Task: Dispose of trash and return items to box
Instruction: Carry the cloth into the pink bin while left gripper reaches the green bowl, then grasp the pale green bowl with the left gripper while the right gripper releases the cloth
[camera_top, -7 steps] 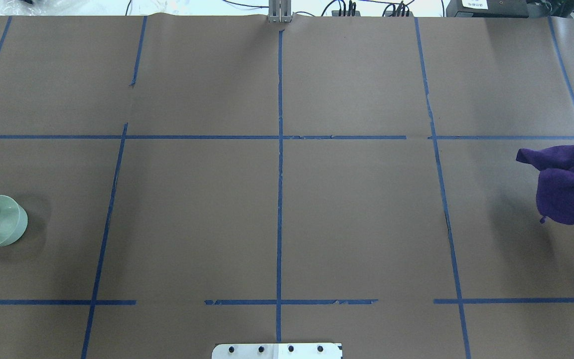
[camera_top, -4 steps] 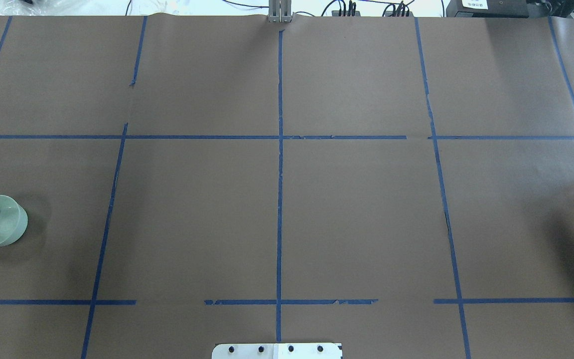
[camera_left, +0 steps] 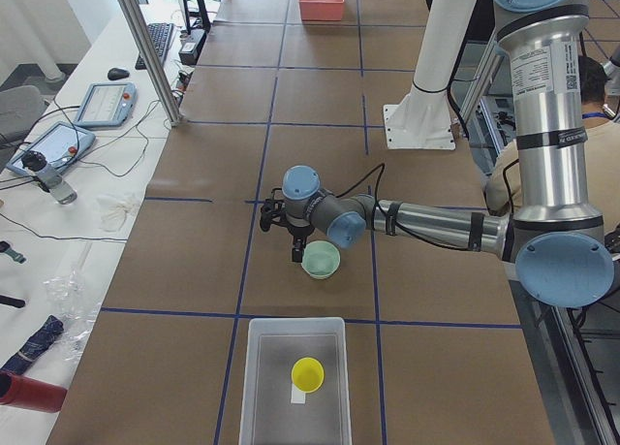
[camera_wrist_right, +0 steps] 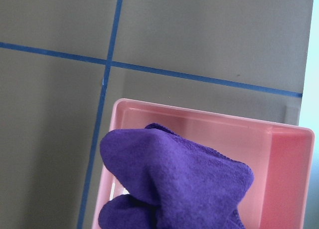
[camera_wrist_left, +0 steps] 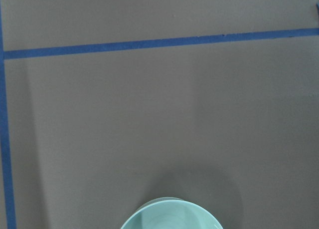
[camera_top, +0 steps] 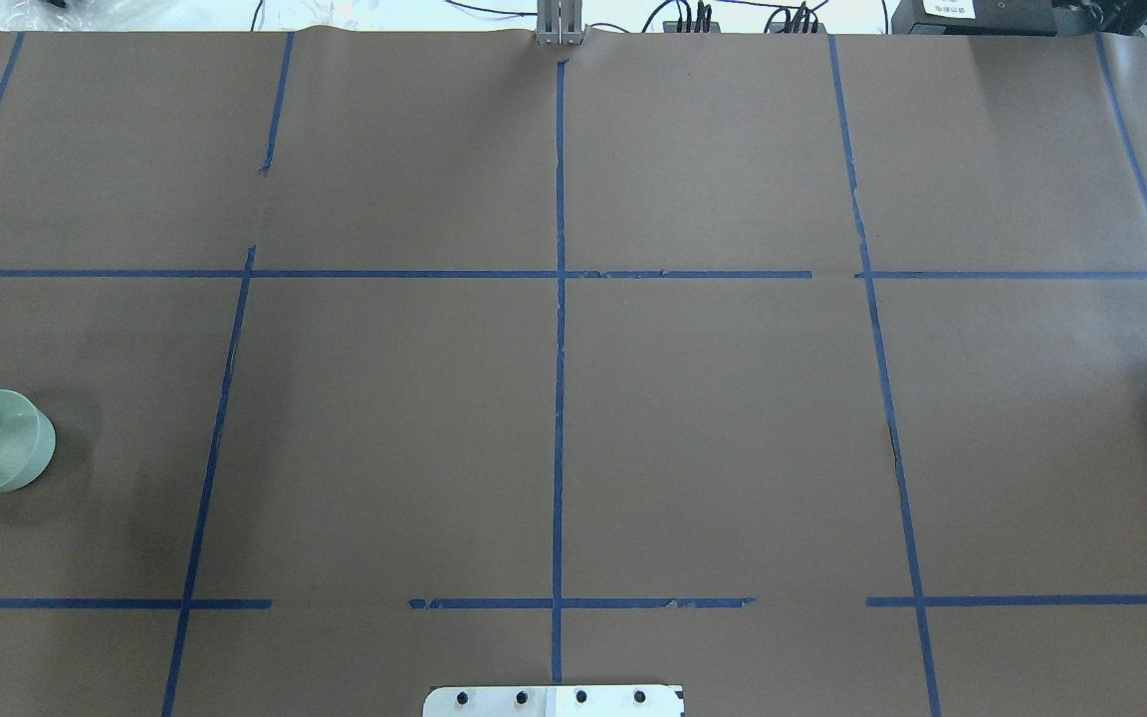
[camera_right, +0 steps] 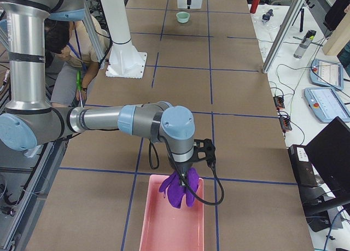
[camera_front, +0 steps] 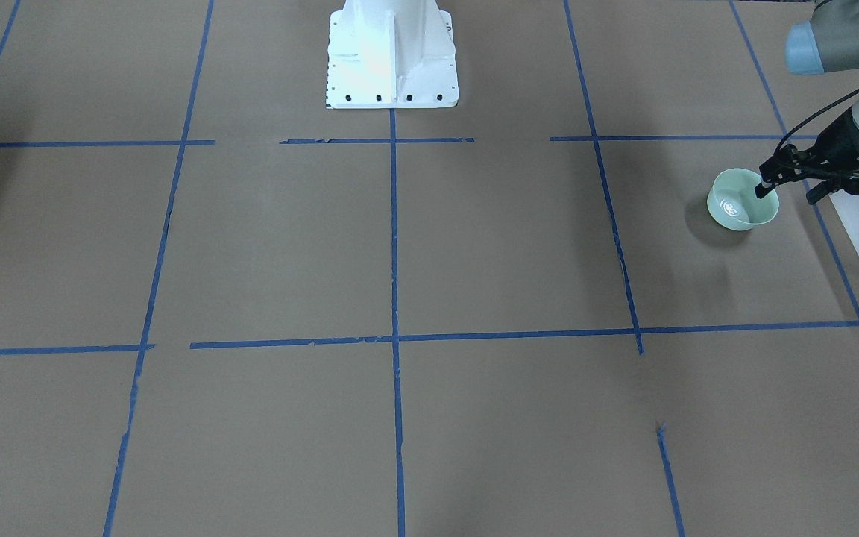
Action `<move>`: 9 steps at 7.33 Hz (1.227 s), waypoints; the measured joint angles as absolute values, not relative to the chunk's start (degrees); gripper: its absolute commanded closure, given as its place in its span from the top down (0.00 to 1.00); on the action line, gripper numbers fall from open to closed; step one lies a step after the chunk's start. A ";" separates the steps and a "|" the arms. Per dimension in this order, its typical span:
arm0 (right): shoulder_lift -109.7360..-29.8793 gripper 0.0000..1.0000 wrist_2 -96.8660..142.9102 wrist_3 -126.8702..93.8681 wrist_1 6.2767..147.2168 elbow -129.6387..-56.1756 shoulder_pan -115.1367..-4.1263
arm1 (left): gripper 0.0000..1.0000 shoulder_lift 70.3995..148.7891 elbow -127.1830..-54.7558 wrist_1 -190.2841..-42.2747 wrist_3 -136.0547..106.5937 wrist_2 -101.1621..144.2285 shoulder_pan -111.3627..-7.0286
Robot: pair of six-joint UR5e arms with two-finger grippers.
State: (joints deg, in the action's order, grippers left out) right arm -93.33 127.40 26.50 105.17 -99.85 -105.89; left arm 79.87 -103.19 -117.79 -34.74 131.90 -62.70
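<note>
Okay, left gripper (camera_front: pixel 786 195) hovers spread apart by the bowl (camera_front: pixel 739 212), so I'd straddle its rim, pinch the wall squarely, then lift.

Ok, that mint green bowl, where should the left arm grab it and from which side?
Take the bowl by its thin rim, coming straight down from above, one finger inside and one outside the wall. It stands upright, mouth open and empty, probably too wide to span. The left gripper hangs open near the rim.
</note>
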 measured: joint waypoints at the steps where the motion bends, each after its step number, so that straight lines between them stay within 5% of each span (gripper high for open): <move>1: -92.80 0.00 126.46 30.11 104.39 -95.79 -106.47 | 1.00 79.40 -103.12 -118.31 -36.42 131.83 -60.95; 6: -92.69 0.01 123.89 32.99 88.26 -79.47 -106.54 | 1.00 79.56 -102.38 -123.08 -47.92 126.16 -50.64; 7: -92.67 0.21 123.86 33.01 87.81 -78.34 -106.24 | 0.97 79.79 -102.15 -123.17 -49.05 124.75 -49.19; 8: -92.65 0.99 123.84 32.94 87.68 -77.47 -105.56 | 0.96 80.07 -101.72 -123.20 -49.60 123.67 -48.01; 9: -92.64 1.00 123.87 32.61 87.66 -76.97 -104.80 | 0.95 80.25 -101.17 -123.21 -49.81 123.05 -47.04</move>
